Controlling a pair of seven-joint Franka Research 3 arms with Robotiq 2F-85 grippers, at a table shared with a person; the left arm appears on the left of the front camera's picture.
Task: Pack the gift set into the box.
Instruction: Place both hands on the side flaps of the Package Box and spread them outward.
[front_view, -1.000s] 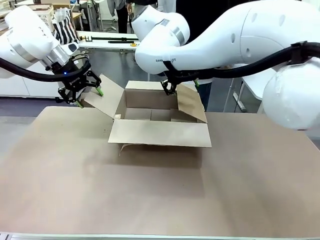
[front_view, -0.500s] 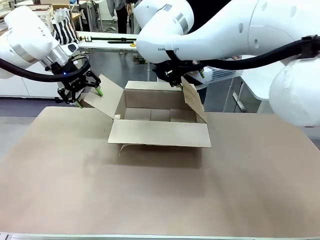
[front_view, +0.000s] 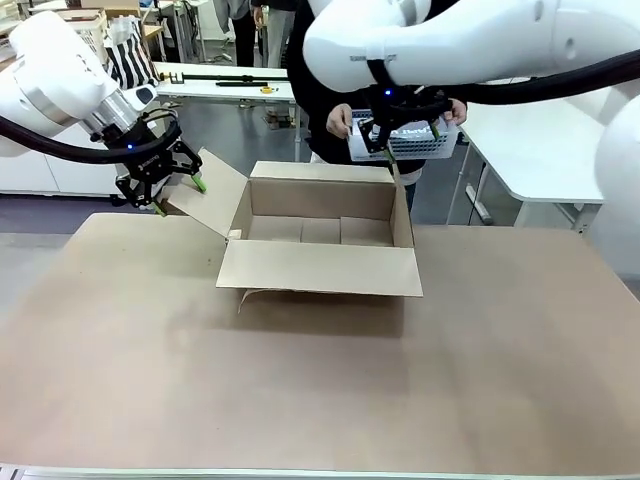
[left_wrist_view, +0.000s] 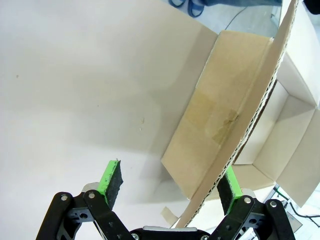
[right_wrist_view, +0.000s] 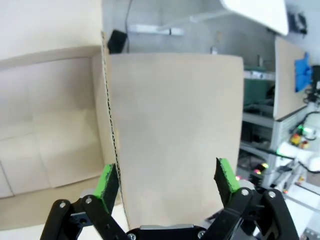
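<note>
Your brown corrugated cardboard box (front_view: 318, 268) sits open on the tan worktop (front_view: 320, 390). Beyond its far right corner, a person's hand (front_view: 338, 122) holds the pale grey-white perforated plastic basket (front_view: 443, 146). Your right end effector (front_view: 410, 140) hangs just in front of the basket, fingers spread. Your left end effector (front_view: 180, 196), also spread, straddles the box's left flap.

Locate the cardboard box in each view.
Front view: cardboard box mid-table, open.
Left wrist view: right side, its left flap between the left gripper's fingers.
Right wrist view: left side, its right flap framed by the right gripper's fingers.
Shared landmark: the box's bare inside.
</note>
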